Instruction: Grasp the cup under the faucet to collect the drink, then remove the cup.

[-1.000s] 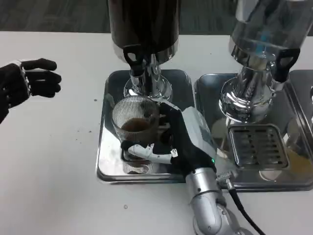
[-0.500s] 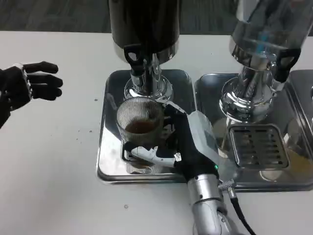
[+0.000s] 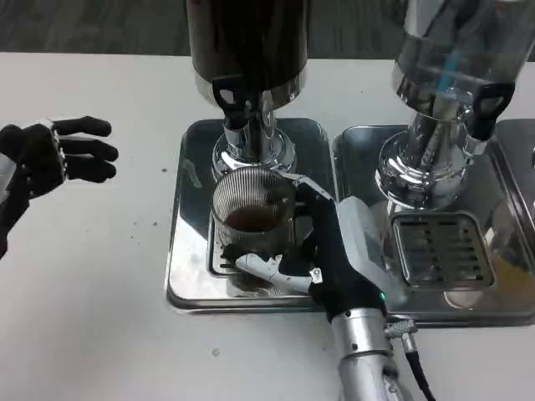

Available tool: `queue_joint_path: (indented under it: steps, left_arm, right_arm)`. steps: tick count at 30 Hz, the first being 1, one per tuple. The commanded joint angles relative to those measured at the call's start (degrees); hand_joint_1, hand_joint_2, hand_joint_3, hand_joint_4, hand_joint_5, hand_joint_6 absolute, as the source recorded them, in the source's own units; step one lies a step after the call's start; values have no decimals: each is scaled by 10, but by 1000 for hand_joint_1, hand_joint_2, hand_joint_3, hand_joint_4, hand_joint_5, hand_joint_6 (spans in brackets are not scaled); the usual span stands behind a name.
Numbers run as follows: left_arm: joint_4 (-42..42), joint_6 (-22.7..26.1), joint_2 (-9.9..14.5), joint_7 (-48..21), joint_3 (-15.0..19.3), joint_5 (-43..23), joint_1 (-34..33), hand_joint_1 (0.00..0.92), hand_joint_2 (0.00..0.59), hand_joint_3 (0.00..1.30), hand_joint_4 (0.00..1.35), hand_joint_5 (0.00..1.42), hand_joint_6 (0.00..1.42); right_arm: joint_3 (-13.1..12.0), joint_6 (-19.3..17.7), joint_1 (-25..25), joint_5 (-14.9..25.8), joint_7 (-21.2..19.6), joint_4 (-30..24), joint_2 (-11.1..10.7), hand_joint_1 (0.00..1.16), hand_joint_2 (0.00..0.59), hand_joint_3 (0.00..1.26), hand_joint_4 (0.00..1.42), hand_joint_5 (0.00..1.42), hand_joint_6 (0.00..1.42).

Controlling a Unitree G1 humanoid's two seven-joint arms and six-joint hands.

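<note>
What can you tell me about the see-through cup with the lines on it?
The clear ribbed glass cup stands upright under the black faucet of the dark drink dispenser, over the slotted grate of the shiny metal drip tray. Fine vertical ridges run around its wall. A little brown drink sits at its bottom. The robot's right hand grips it from the right side, with white and black fingers wrapped around its front.

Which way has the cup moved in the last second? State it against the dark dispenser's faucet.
Yes. The cup, held by the right hand, has shifted to the picture's right and now sits less squarely below the faucet.
</note>
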Motion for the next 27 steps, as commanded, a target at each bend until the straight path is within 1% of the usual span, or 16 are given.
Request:
queue_joint_path:
  steps: [1, 4, 8, 18, 21, 27]
  left_arm:
    - [10, 0, 1, -4, -9, 12, -10, 0, 108, 419, 463, 485, 443]
    - [12, -1, -1, -5, -12, 12, -12, 0, 109, 419, 464, 485, 443]
    - [16, -2, 0, -5, -17, 12, -16, 0, 109, 419, 467, 488, 443]
    - [24, -13, -6, -9, -28, 26, -28, 0, 107, 419, 472, 495, 443]
    - [24, -18, -9, -12, -33, 30, -29, 0, 106, 419, 472, 494, 443]
    - [28, -25, -13, -12, -43, 31, -32, 0, 107, 419, 472, 493, 443]
  right_arm:
    - [-9, -11, 10, -4, -2, -43, -5, 866, 210, 665, 770, 887, 1184]
    - [-12, -7, 18, -6, 4, -61, -11, 867, 210, 683, 791, 915, 1218]
    - [-19, -2, 27, -6, 16, -79, -13, 867, 210, 695, 802, 938, 1235]
    - [-34, 9, 46, -5, 42, -113, -23, 872, 213, 730, 864, 1015, 1310]
    - [-37, 13, 56, -6, 47, -130, -27, 901, 200, 741, 876, 1021, 1332]
    - [-44, 23, 79, -8, 59, -161, -37, 916, 180, 756, 875, 1032, 1351]
